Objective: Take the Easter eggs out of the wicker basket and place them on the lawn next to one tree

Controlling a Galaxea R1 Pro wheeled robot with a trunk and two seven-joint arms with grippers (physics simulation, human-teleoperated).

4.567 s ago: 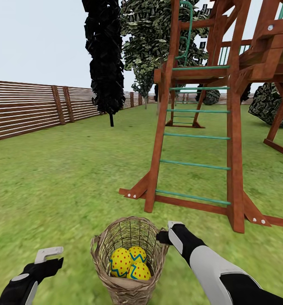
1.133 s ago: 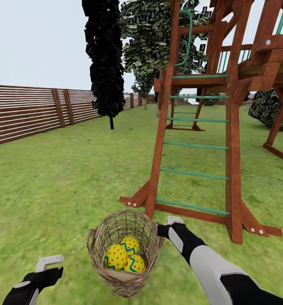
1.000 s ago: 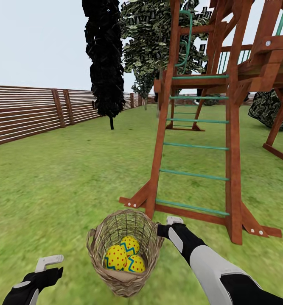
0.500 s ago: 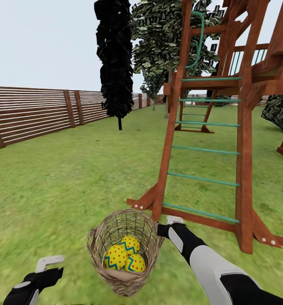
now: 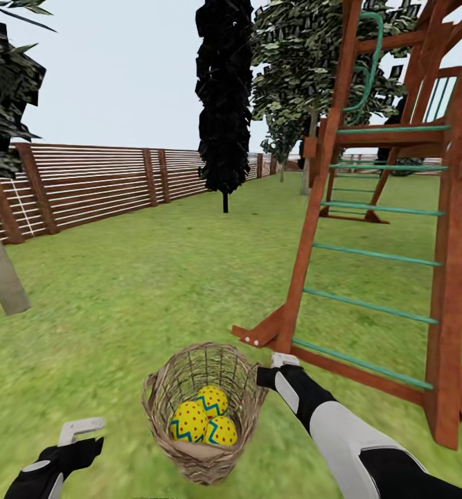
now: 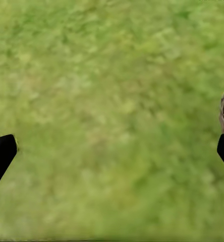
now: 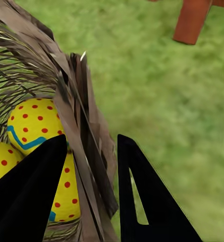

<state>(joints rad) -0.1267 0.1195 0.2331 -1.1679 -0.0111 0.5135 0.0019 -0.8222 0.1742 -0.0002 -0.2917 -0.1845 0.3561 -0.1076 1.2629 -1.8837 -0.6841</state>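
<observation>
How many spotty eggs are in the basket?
3, all inside the wicker basket: one egg at the back, one front-left, one front-right. None look hidden underneath.

We see flat, even daylight with no cast shadows or glare. The lawn point(image 5: 120, 291) looks smeared, blurriest in our left wrist view

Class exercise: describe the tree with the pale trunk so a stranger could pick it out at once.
Start at the brown horizontal-slat wooden fence along the garden's left side. In front of it a straight pale grey-beige trunk leans up from the green lawn, carrying dark foliage speckled whitish-green. Unlike the all-black tree further back, its trunk is thick and light.
</observation>
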